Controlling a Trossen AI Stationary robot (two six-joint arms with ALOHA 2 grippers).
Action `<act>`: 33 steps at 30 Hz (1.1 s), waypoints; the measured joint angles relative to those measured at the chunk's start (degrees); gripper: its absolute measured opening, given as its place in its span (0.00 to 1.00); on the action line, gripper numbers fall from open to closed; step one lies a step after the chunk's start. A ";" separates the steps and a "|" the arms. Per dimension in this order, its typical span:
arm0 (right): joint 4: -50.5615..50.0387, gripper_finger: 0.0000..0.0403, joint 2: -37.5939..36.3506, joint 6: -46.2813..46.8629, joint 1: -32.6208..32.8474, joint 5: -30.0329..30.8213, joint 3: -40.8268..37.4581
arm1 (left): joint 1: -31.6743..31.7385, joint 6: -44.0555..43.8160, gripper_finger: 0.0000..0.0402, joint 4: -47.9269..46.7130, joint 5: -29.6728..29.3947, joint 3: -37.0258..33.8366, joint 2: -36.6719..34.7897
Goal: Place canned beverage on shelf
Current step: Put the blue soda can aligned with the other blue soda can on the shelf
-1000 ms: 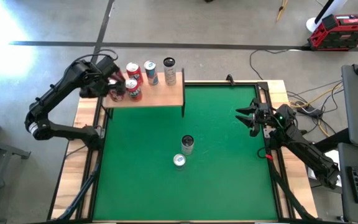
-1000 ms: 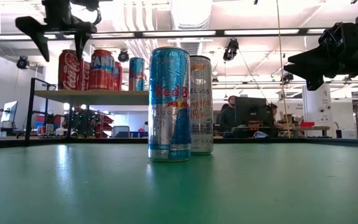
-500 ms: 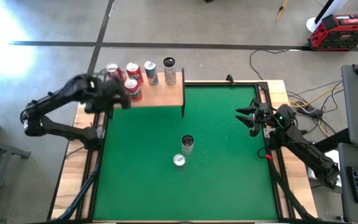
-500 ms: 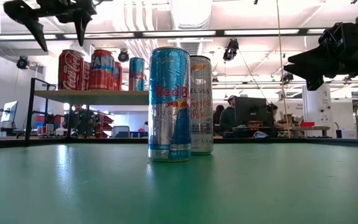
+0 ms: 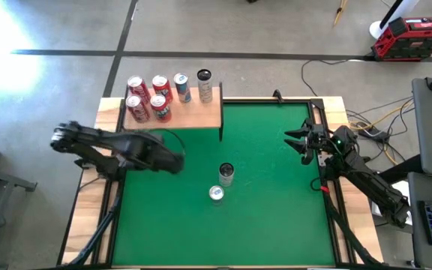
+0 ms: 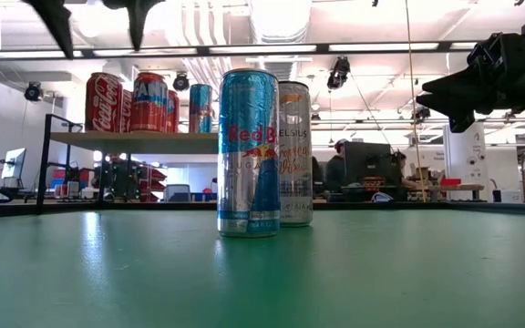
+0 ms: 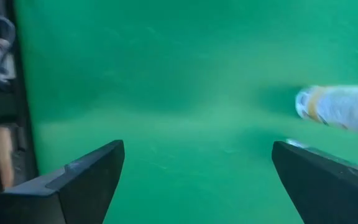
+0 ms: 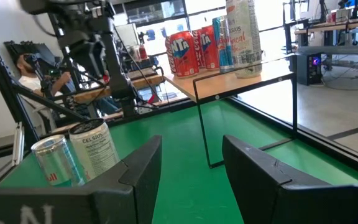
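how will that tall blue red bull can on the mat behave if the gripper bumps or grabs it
The Red Bull can is tall, slim and upright, so it probably tips easily. It would likely knock the Celsius can close beside it. Its glossy round wall may slip and, once down, roll across the green mat.

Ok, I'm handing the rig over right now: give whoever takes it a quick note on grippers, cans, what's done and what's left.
Left gripper: open, empty, above the green mat just in front of the shelf, facing the two loose cans.
Right gripper: partly open, empty, parked at the mat's right edge.
Done: six cans stand on the shelf, four red ones, a blue one and a tall white one.
Left: the Red Bull can and the Celsius can stand upright side by side mid-mat; both need shelving.
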 joint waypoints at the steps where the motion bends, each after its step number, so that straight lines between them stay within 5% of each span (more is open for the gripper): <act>1: 0.00 0.40 0.00 0.00 0.02 0.00 0.00 | -0.73 -0.46 0.98 -0.10 -0.09 1.78 1.73; 27: 0.00 0.40 0.00 0.00 0.00 0.00 0.00 | -6.49 3.61 0.98 -1.85 1.89 47.58 46.30; 33: -0.04 0.40 0.00 0.00 0.00 0.00 0.02 | -6.47 -0.70 0.98 -1.91 3.32 46.17 46.99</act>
